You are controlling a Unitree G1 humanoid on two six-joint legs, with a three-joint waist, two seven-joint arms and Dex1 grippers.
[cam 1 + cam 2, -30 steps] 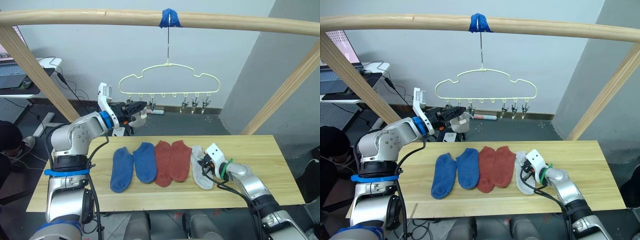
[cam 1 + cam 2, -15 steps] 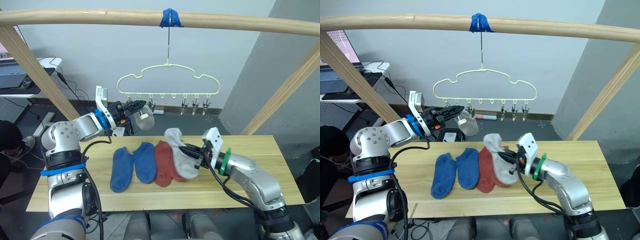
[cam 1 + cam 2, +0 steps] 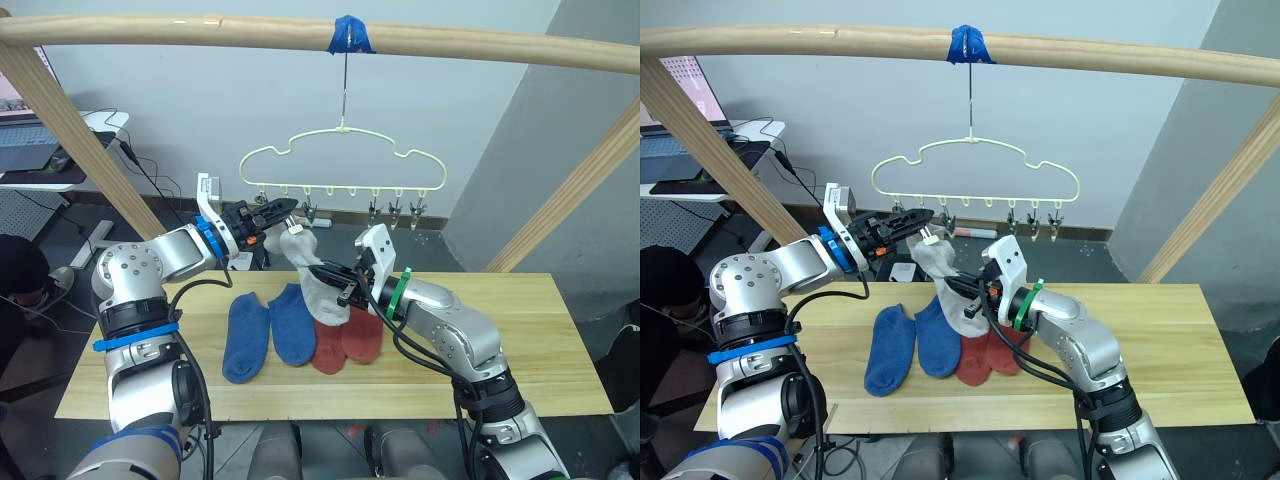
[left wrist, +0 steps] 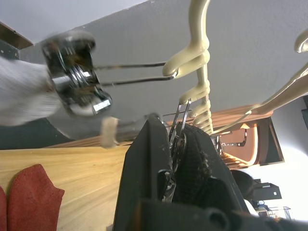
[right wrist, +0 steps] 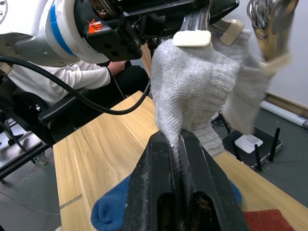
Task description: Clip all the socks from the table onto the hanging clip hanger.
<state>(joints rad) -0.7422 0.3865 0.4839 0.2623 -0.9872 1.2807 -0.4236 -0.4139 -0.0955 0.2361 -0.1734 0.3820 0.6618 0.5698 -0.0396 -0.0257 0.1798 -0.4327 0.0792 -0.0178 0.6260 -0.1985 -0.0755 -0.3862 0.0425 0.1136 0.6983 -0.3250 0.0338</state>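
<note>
Across the top runs a long wooden pole (image 3: 300, 35) with blue tape (image 3: 352, 33) on it. Below sits the wide wooden counter (image 3: 520, 340). From the tape hangs the pale yellow clip hanger (image 3: 342, 160), with a row of small metal clips along its bottom edge.

On the counter lie two blue socks (image 3: 268, 328) side by side, and just beside them two red socks (image 3: 348, 342), partly hidden behind the raised sock.

The right tool (image 3: 335, 287) is up above the counter, in front of the red socks. Its fingers are pressed tight on a light grey sock (image 3: 308, 275), which it holds up near the left end of the hanger. The top of the sock reaches up to the left tool.

The left tool (image 3: 275, 213) is raised by the left end of the hanger. Its fingers are squeezed on a metal clip (image 4: 175, 139) of the hanger, as the left wrist view shows. Another clip (image 4: 77, 72) hangs close by, and it grips a second light grey sock (image 4: 21, 98).
</note>
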